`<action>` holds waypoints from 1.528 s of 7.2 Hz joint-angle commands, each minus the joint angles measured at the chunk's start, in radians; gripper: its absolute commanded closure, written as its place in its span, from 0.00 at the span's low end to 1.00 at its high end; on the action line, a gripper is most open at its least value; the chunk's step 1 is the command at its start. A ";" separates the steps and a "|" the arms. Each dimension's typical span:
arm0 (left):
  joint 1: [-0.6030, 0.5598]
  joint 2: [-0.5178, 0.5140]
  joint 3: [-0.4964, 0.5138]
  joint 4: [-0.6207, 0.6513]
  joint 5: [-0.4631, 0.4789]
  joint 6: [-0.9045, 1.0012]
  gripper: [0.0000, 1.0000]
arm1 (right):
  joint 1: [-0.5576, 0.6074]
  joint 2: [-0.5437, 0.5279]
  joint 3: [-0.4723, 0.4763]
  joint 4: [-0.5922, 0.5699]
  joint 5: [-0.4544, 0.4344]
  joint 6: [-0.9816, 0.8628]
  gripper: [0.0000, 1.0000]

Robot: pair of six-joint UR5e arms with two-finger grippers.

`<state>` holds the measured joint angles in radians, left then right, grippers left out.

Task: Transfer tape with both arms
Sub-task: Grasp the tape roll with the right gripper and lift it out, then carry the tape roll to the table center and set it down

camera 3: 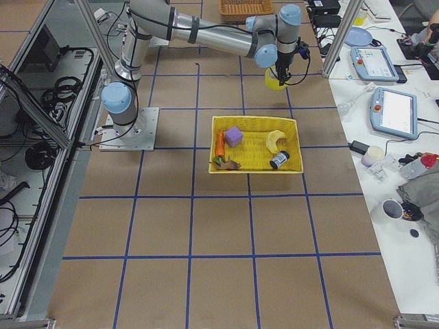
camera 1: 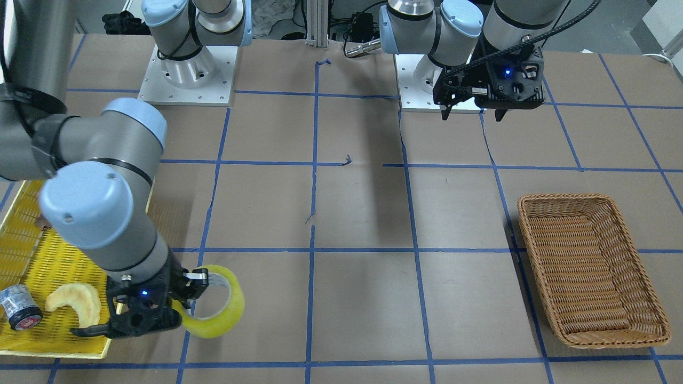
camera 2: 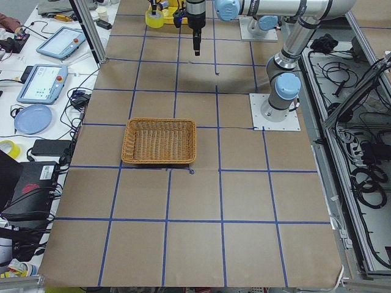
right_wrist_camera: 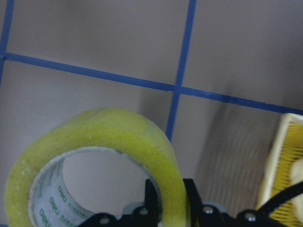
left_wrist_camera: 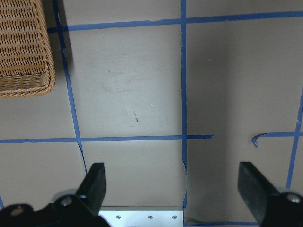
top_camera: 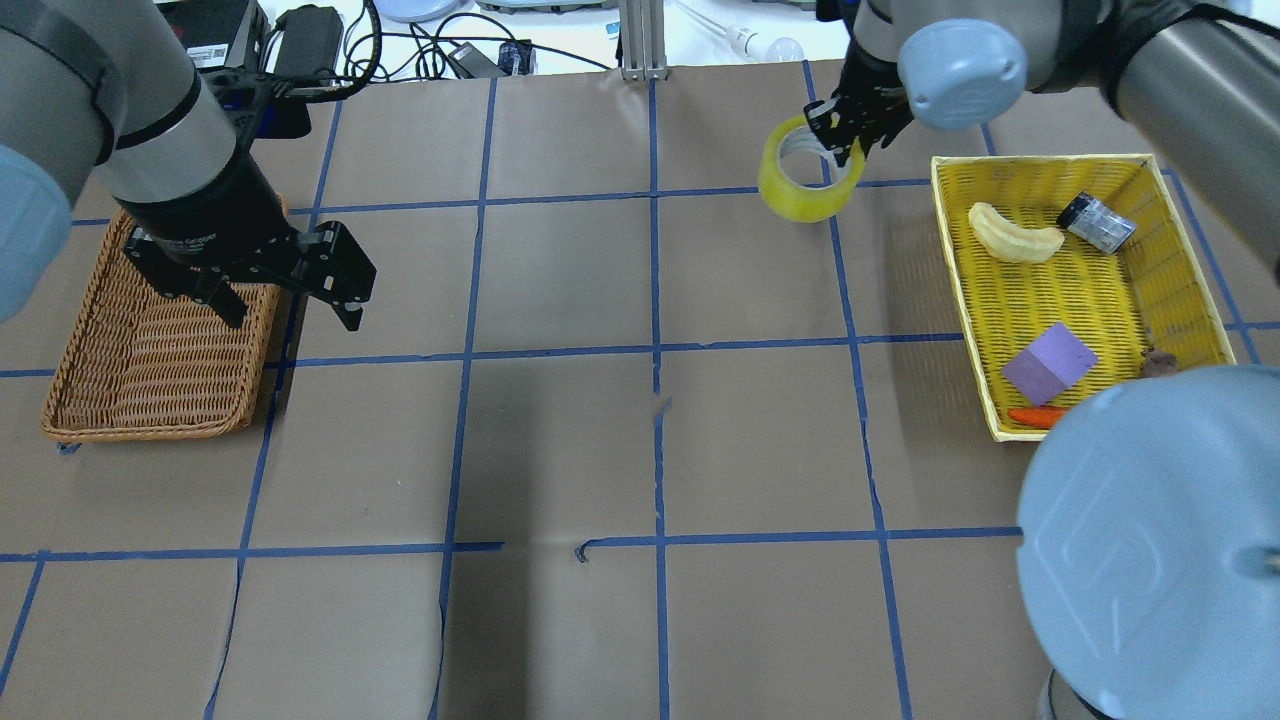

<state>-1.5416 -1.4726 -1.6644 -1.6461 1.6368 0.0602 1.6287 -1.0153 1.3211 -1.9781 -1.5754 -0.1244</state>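
One tape [top_camera: 806, 204] clamped in right end effector [top_camera: 840, 148], left end effector [top_camera: 293, 318] spread empty, one wicker basket [top_camera: 140, 432], one yellow tray [top_camera: 1040, 160].

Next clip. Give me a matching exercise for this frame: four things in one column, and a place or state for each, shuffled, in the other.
Things:
1. tape
2. purple block
3. left gripper
4. wicker basket

Places or states:
A. lying in the yellow tray
B. open, holding nothing
C. its wall pinched by the right gripper
D. resting on the table, on the robot's left side

Pairs: 1-C, 2-A, 3-B, 4-D
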 commanded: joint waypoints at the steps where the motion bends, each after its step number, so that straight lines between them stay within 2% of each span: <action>1: 0.001 0.000 0.000 0.002 0.001 0.001 0.00 | 0.107 0.174 -0.154 -0.028 0.020 0.166 1.00; 2: 0.001 0.000 0.000 0.002 0.002 0.001 0.00 | 0.178 0.238 -0.210 -0.024 0.018 0.205 1.00; 3: 0.003 0.000 0.000 0.003 0.002 0.001 0.00 | 0.196 0.253 -0.211 -0.024 0.018 0.221 1.00; 6: 0.008 -0.011 0.002 0.020 -0.002 0.003 0.00 | 0.197 0.271 -0.211 -0.024 0.018 0.209 1.00; 7: 0.030 -0.011 0.008 0.073 0.003 0.001 0.00 | 0.195 0.273 -0.211 -0.024 0.017 0.206 1.00; 8: 0.078 -0.017 0.000 0.074 -0.002 0.000 0.00 | 0.197 0.274 -0.211 -0.027 0.017 0.191 0.24; 9: 0.081 -0.020 0.005 0.074 -0.002 -0.016 0.00 | 0.195 0.268 -0.211 -0.025 0.018 0.187 0.00; 10: 0.083 -0.023 0.006 0.077 -0.009 -0.011 0.00 | 0.195 0.250 -0.212 -0.024 0.018 0.183 0.00; 11: 0.083 -0.043 0.012 0.077 -0.012 -0.007 0.00 | 0.195 0.169 -0.208 0.026 0.020 0.183 0.00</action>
<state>-1.4613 -1.4990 -1.6573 -1.5707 1.6292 0.0505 1.8240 -0.7791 1.1108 -1.9898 -1.5567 0.0605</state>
